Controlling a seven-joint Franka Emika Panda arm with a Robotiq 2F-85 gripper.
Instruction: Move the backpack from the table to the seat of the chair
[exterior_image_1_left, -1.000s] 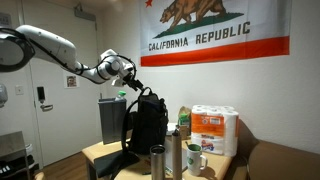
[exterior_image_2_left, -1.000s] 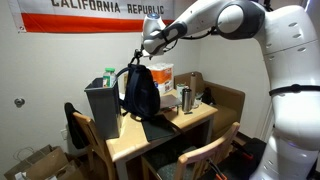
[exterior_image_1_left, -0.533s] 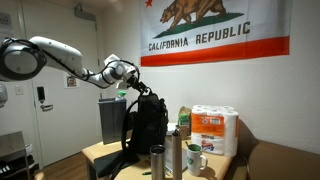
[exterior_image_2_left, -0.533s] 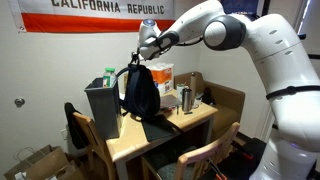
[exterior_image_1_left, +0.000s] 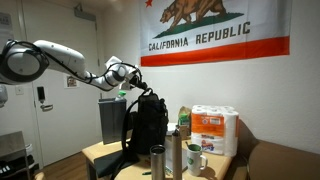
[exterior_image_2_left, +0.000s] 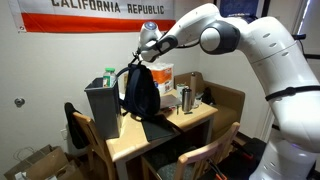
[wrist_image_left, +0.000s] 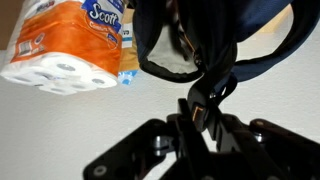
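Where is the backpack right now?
In both exterior views the backpack stands on the table, between the grey bin and the toilet-paper pack, gripper closed on its strap.

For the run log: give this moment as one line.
black fabric backpack: upright on light wooden table | gripper: jaws shut on its top handle | transfer: not yet done

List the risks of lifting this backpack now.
The fingers pinch only the thin top strap, so the backpack may slip or swing. Swinging, it could topple the steel bottles and mug beside it, or snag the dark bin.
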